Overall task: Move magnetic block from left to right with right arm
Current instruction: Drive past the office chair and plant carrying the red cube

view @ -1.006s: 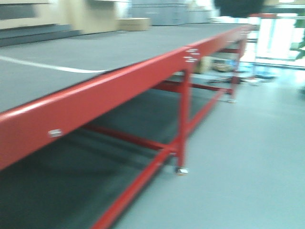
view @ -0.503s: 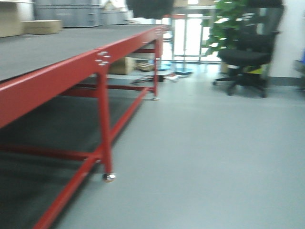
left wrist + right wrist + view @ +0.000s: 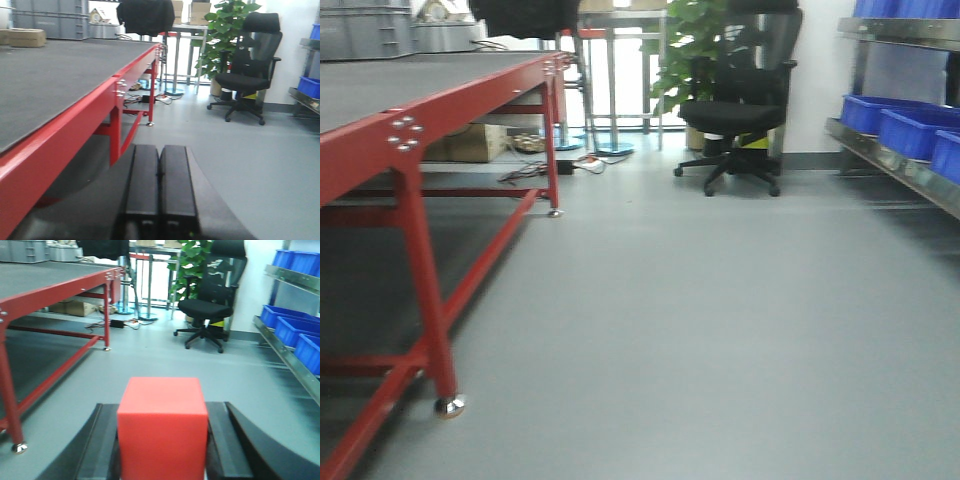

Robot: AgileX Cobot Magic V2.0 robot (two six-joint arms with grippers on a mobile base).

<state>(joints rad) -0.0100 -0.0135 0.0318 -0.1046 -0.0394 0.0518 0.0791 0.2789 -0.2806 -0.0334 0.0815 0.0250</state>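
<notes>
The magnetic block, a plain bright red cube, sits between the two black fingers of my right gripper, which is shut on it and holds it above the grey floor. My left gripper is shut, its two black fingers pressed together with nothing between them, beside the red edge of the table. Neither gripper nor the block shows in the front view.
A long red-framed table with a dark grey top runs along the left. A black office chair and a green plant stand ahead. Blue bins on a metal shelf line the right. A cardboard box and cables lie under the table.
The front view has swung to the right: the red table slid to the left of the frame, and the chair, the plant and the blue bins came into view.
</notes>
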